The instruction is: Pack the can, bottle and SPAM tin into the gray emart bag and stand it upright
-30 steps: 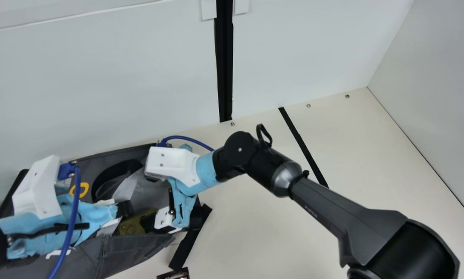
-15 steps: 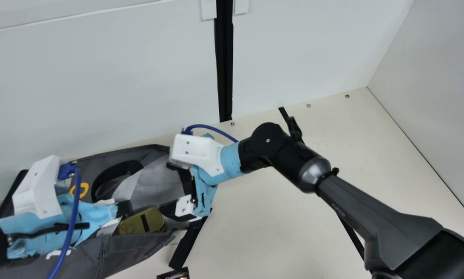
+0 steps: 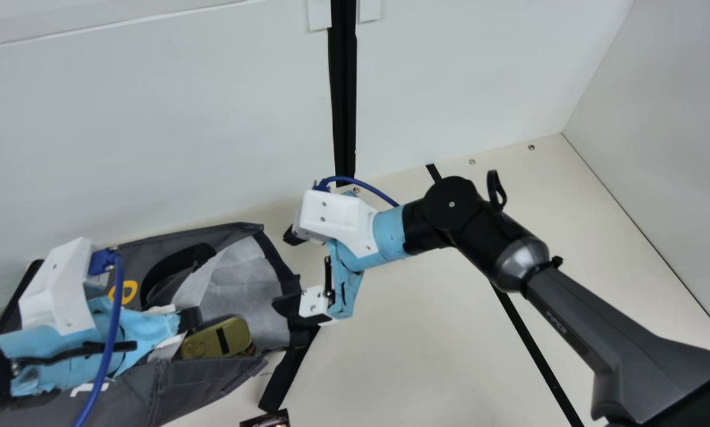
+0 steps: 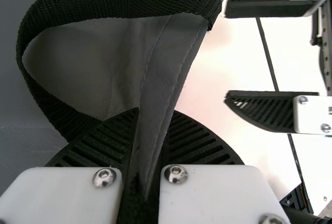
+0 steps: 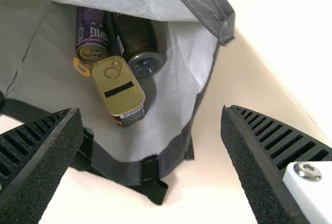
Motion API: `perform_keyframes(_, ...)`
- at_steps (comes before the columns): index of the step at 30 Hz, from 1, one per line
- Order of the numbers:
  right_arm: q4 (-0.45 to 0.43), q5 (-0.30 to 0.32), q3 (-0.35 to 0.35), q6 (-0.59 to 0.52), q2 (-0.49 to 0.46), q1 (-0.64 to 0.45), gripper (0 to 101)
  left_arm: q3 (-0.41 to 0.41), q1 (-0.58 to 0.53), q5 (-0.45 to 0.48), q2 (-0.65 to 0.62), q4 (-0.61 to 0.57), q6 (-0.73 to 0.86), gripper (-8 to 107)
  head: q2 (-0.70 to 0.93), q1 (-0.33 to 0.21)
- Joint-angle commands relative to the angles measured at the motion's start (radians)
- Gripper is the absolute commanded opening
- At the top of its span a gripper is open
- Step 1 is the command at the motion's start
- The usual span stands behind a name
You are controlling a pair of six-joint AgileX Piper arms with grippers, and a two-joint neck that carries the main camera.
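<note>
Tin, can and bottle are lying inside bag, left; left gripper is pinching its edge, likely steadying it; right gripper is hanging spread by the right-end mouth, probably giving clearance.

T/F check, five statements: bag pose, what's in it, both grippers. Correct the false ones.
1. The left gripper is closed on the gray fabric bag. True.
2. The right gripper holds the gold rectangular SPAM tin. False: its fingers are open and empty; the tin lies inside the bag.
3. A purple cylindrical can is inside the bag. True.
4. The bag stands upright. False: it lies on its side.
5. A dark cylindrical container lies beside the purple can. True.
</note>
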Motion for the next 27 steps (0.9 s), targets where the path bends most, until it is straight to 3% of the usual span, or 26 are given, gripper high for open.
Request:
perform_keyframes(1,0.0,0.005,0.004,-0.003,-0.007,-0.012,95,0.0,0.0,0.0,0.0,0.0,0.0,-8,-0.002,-0.023)
perform_keyframes(27,-0.021,0.017,0.083,0.011,-0.14,-0.259,95,0.0,0.0,0.0,0.0,0.0,0.0,-8,-0.002,-0.023)
